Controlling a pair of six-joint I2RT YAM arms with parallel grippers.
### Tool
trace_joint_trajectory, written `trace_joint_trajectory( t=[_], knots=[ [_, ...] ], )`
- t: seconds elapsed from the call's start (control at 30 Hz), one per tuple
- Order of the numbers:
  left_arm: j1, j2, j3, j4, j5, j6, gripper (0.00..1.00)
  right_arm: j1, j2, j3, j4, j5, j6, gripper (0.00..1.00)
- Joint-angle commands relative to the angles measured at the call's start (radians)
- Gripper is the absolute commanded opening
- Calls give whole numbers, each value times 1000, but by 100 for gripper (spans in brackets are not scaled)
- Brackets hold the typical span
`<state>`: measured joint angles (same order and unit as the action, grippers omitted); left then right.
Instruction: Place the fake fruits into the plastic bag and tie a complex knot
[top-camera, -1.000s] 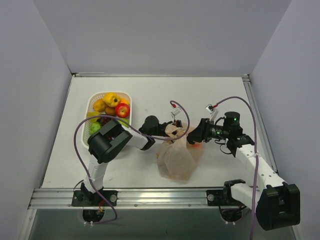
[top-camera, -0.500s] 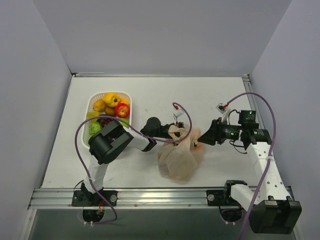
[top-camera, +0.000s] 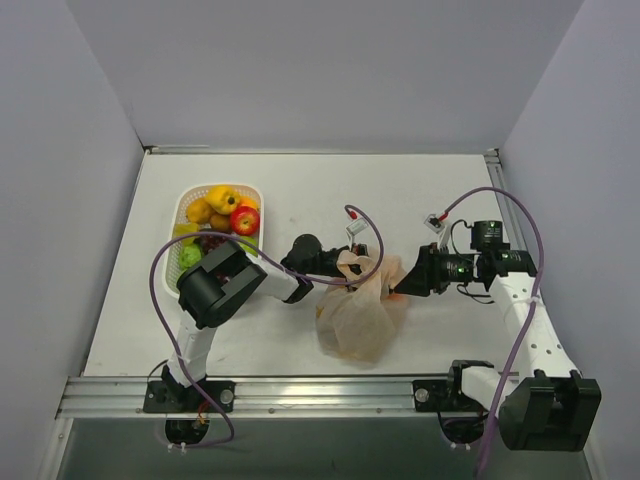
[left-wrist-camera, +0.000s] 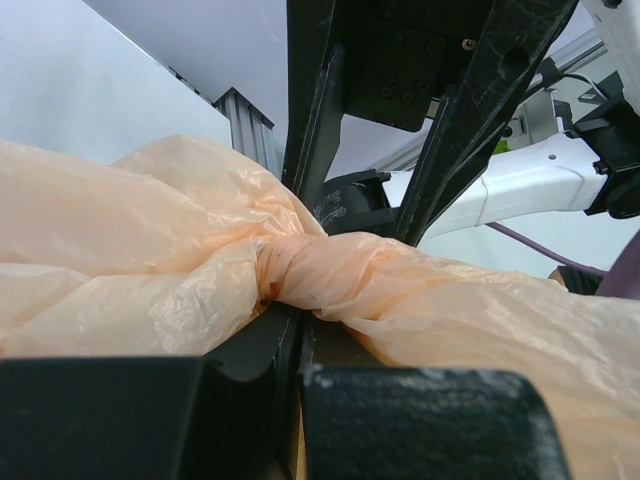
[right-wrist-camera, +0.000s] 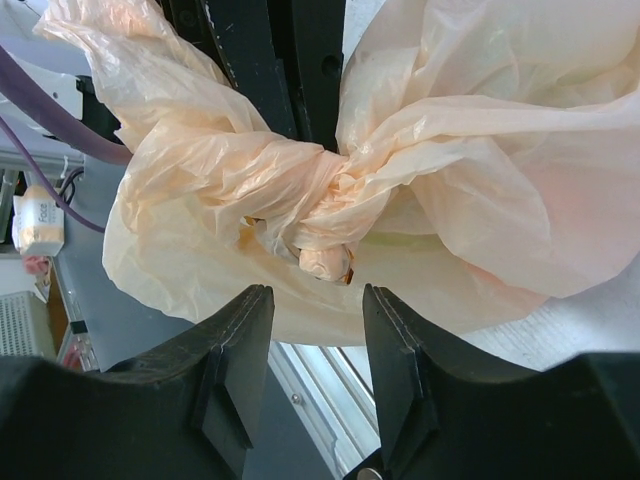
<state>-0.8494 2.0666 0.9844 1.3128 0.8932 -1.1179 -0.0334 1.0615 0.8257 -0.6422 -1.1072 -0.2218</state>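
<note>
Plastic bag (top-camera: 355, 310) film is what we are handling, and it is sitting on the table (top-camera: 300, 190) between the two arms. Our left gripper (left-wrist-camera: 298, 330) is clamping fully shut on the bag's twisted neck, right at the knot (right-wrist-camera: 320, 215). Our right gripper (right-wrist-camera: 315, 297) is standing partly open just short of that knot, its jaws gripping nothing.

We are judging the film to be thin, soft, slippery and easy to tear. It looks light in itself but weighted by whatever is lying inside. The rope-like twisted tails beside the knot are offering the firmest hold, not the slack belly.

We are counting one bag, one knot and one white lattice basket (top-camera: 258, 192). In the basket we are seeing at least six fake fruits (top-camera: 222, 198), among them one red apple (top-camera: 244, 220), with others being hidden by the left arm (top-camera: 215, 285). Something orange-red is showing through the bag near the right gripper; we cannot count what is inside.
</note>
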Motion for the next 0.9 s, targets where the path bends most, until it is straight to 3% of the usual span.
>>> trace_joint_trajectory(
  t=[0.0,0.77,0.87],
  knots=[
    [-7,-11,31,299,-7,13,0,-6,14,6,-16,-37,-22,42],
    [-17,-11,33,307,-5,13,0,55,72,-25,93,-54,38,34],
    [-17,-11,33,309,-4,13,0,58,69,-31,96,-54,36,26]
  ],
)
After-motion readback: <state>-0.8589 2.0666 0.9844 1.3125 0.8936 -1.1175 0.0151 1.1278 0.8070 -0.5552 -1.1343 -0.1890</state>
